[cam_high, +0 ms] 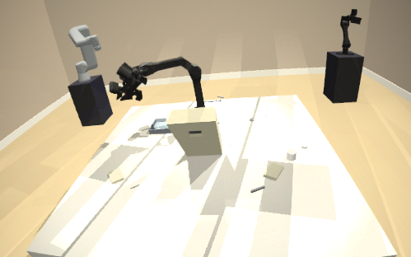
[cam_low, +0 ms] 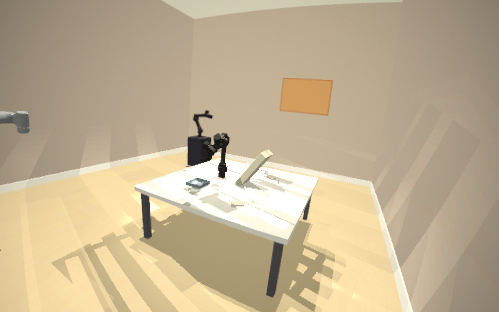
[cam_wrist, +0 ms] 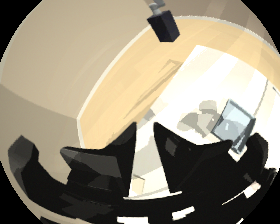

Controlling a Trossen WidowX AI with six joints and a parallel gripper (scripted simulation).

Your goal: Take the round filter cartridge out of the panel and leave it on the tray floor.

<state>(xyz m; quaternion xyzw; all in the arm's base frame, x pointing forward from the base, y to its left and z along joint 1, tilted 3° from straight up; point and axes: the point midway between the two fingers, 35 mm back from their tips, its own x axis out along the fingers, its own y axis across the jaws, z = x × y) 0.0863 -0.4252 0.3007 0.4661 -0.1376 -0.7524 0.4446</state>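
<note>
The service panel (cam_high: 203,142) (cam_low: 255,168) is a beige slab leaning on the table. Its slotted face is visible in the top view, and it is outside the wrist view. I cannot make out the filter cartridge in any view. The blue-grey tray (cam_high: 159,132) (cam_wrist: 248,131) lies on the table beside the panel; it is small in the exterior view. A small pale patch shows inside it, but I cannot tell what it is. My gripper (cam_high: 130,97) (cam_wrist: 144,125) is partly open with nothing between its fingertips. It hangs in the air, away from the panel, with the tray to its right in the wrist view.
Two flat beige pieces (cam_high: 116,175) (cam_high: 273,170), a white cylinder (cam_high: 291,155) and a dark rod (cam_high: 258,189) lie on the table in front of the panel's slotted face. A grey arm (cam_high: 87,51) and another black arm (cam_high: 345,35) stand on dark pedestals off the table.
</note>
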